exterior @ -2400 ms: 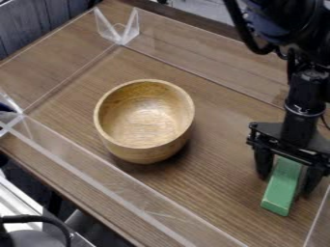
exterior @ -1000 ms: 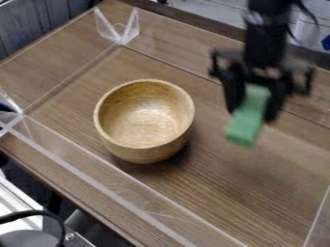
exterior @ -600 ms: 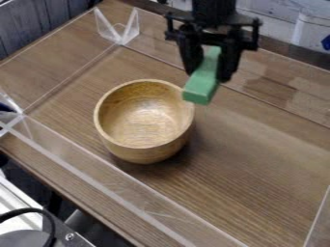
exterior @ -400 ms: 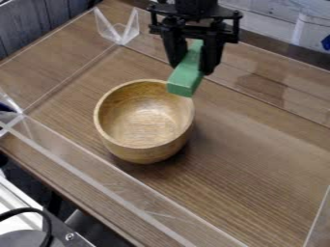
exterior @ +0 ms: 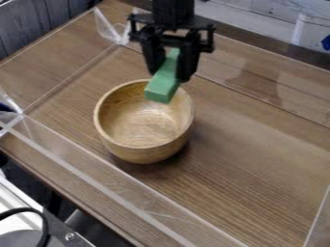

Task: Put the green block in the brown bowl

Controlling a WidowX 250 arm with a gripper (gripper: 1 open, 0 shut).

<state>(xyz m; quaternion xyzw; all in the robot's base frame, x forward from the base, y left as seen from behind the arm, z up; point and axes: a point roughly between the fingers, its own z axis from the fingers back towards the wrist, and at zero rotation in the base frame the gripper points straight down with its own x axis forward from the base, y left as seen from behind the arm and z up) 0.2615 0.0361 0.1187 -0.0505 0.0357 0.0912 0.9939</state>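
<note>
- Camera view, nearest first: a clear plastic wall (exterior: 77,164) edges the wooden table (exterior: 245,164) in front.
- Behind it sits the brown bowl (exterior: 145,121), upright, nothing inside.
- Over the bowl's far rim hangs the green block (exterior: 164,78), off the table, long axis near horizontal, near end sticking out over the bowl.
- Farther back, the gripper (exterior: 171,60) points down, jaws clamped on the block's far part (a sound place to hold).
- I judge the block stiff, light, smooth-sided, so it could slip.
</note>
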